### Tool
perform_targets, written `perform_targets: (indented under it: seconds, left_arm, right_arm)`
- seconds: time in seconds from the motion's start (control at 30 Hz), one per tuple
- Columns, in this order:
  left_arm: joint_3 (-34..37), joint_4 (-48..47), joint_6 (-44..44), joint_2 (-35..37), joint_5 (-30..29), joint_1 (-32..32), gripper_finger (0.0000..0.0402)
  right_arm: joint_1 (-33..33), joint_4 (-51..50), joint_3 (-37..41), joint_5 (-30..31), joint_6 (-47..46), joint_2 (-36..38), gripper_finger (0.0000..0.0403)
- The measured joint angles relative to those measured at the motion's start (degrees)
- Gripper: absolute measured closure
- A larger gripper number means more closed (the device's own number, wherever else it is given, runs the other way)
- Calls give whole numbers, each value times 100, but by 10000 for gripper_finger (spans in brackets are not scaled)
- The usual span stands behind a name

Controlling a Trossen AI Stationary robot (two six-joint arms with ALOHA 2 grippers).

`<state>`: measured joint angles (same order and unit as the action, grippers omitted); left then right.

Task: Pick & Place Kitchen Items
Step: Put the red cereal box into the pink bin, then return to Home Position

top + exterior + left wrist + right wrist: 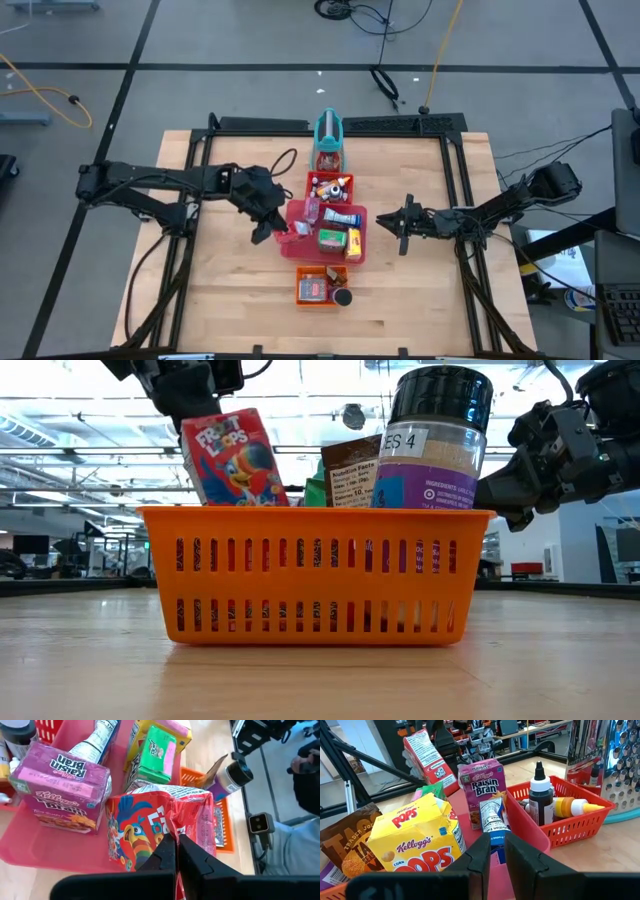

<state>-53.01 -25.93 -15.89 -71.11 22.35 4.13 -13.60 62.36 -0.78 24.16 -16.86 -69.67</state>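
High view: left gripper (272,229) at the nine o'clock edge of the red tray (357,255), jaws clenched on the red Froot Loops box (281,228). Right gripper (403,226) waits at the tray's three o'clock side, apart from it.

Low view: orange basket (316,577) holds the dark purple can (433,445); the Froot Loops box sits raised at its eleven o'clock.

Left wrist view: fingers (162,856) pinch the crumpled box; pink-purple Raisin Bran packet (62,787) beside it in the tray.

Right wrist view: jaws nearly closed, grasping nothing; yellow Corn Pops box (417,840) and tiny bottles (541,794) ahead.
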Motion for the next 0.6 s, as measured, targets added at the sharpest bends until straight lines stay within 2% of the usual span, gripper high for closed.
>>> perform_targets:
  seconds: [0.13,0.27,0.6]
  left_arm:
    - [0,3,231,-31,-31,-80,401]
    - [0,23,209,-164,-335,-162,390]
    - [2,80,75,-465,-407,-239,309]
  right_arm:
    - [-1,-16,1,2,-2,0,355]
    - [2,-19,2,2,-7,2,355]
    - [-1,-51,0,2,-46,1,355]
